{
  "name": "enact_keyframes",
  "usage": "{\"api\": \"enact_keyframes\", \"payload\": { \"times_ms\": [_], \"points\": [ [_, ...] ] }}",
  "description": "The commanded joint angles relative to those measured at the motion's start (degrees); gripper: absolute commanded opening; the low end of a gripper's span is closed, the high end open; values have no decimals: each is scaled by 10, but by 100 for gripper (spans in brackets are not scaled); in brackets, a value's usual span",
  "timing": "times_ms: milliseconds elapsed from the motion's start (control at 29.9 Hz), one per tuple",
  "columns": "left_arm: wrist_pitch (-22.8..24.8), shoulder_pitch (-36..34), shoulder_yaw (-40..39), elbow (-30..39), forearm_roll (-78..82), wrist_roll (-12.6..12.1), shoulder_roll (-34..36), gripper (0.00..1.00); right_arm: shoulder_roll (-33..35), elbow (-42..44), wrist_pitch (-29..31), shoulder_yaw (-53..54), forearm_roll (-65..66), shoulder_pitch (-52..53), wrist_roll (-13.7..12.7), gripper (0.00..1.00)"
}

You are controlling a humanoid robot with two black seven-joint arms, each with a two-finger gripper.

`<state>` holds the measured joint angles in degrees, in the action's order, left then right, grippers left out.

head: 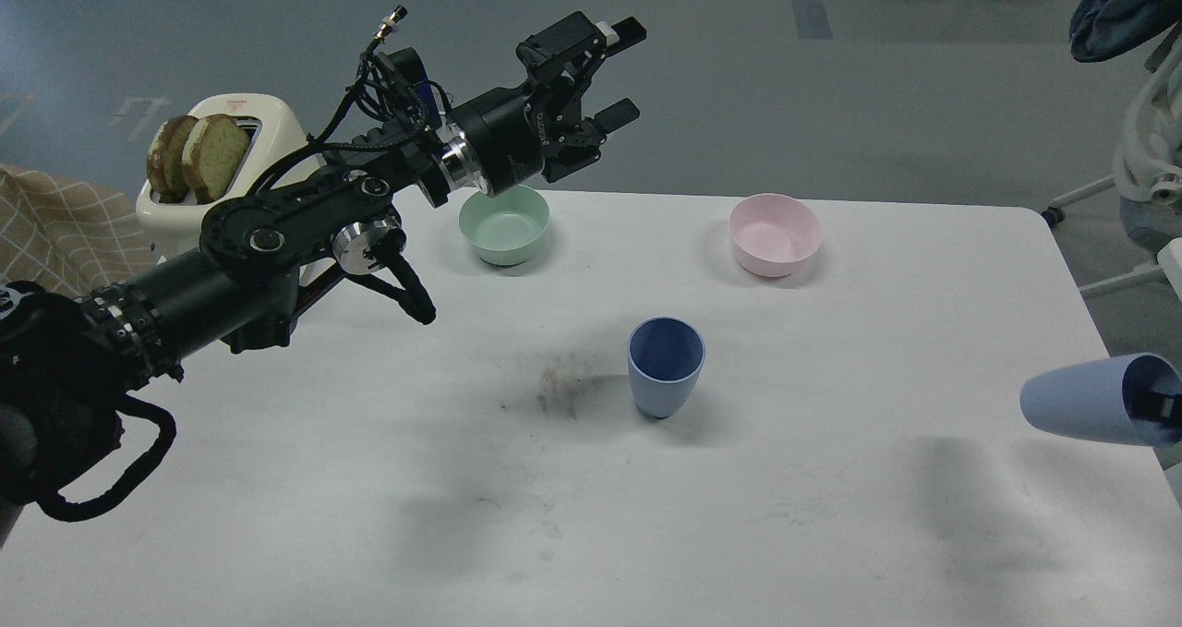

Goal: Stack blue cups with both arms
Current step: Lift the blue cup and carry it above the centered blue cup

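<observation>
Blue cup (665, 367) stands upright on the tabletop (831, 516), below and right of the spread, empty left pincer (621, 73). The right pincer (1165, 407), barely visible, carries the second cup (1085, 398) tilted sideways; grip unclear. Next: upright it, lower into the standing cup.

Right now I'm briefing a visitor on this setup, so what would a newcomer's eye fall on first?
The big black left arm sweeping in from the left, its tool open and raised above the green bowl. Next, a blue cup upright at the table's centre, and a second blue cup held tipped sideways in the air at the right edge. A toaster with bread stands far left.
</observation>
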<state>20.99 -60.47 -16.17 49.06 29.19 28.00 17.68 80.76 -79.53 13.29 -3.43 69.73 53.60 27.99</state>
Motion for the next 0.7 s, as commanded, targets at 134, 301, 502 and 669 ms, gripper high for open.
{"api": "enact_keyframes", "payload": {
  "times_ms": [134, 301, 502, 669],
  "points": [
    [0, 0, 1, -1, 0, 0, -1, 98, -50, 13, 35, 1, 51, 98, 0, 0],
    [0, -1, 3, -1, 1, 0, -1, 98, -128, 75, 83, -2, 51, 156, 0, 0],
    [-1, -2, 4, -5, 1, 0, 2, 98, -227, 112, 136, -36, 49, 247, 0, 0],
    [-1, -2, 4, -16, 1, 0, 2, 98, -313, 109, 140, -205, 42, 395, 0, 0]
  ]
}}
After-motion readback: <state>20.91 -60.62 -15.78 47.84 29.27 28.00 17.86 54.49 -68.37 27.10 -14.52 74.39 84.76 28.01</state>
